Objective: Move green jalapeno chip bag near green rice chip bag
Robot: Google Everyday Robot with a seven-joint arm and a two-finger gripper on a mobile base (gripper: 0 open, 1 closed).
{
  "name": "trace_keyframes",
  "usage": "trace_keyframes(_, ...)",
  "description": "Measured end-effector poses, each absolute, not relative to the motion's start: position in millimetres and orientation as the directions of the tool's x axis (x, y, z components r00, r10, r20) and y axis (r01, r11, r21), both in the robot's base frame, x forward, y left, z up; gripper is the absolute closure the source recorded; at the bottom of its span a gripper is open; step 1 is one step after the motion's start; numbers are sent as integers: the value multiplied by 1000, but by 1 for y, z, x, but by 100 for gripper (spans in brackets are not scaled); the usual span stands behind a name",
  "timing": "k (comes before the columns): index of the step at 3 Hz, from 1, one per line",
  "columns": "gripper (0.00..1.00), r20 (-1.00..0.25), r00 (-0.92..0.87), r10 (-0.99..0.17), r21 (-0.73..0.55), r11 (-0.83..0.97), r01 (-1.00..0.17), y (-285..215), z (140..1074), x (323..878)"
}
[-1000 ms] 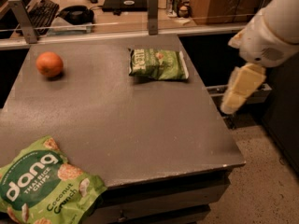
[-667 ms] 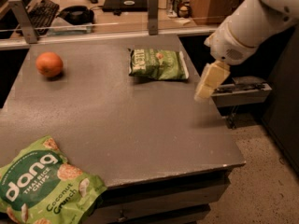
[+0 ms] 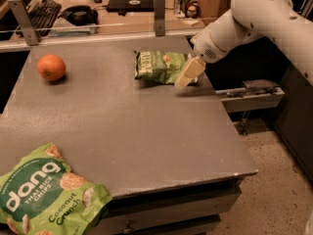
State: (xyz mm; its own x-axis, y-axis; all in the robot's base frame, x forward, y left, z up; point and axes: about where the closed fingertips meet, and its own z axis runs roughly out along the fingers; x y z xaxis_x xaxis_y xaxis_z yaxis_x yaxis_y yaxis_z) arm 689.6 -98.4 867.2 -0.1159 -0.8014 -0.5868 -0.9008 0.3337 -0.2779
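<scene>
The green jalapeno chip bag (image 3: 159,66) lies flat near the far right part of the grey table (image 3: 122,126). The green rice chip bag (image 3: 46,195), bright lime with white "dang" lettering, lies at the front left corner, partly over the table's edge. My gripper (image 3: 188,73) hangs on the white arm that comes in from the upper right. It sits just at the right end of the jalapeno bag, low over the table. It holds nothing that I can see.
An orange (image 3: 51,67) sits at the far left of the table. Behind the table runs a rail with two metal posts (image 3: 159,12), and a desk with a keyboard (image 3: 41,9) and a laptop. A grey bracket (image 3: 254,91) juts out to the right.
My arm has swung left from beyond the table's right edge, and the gripper has come in over the table to the right end of the jalapeno bag. The bags and the orange have not moved.
</scene>
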Motion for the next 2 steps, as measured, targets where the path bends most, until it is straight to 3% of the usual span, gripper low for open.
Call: trace_keyframes(2, 41, -647, -243, -722, -119, 411, -904, -78, 857, 720)
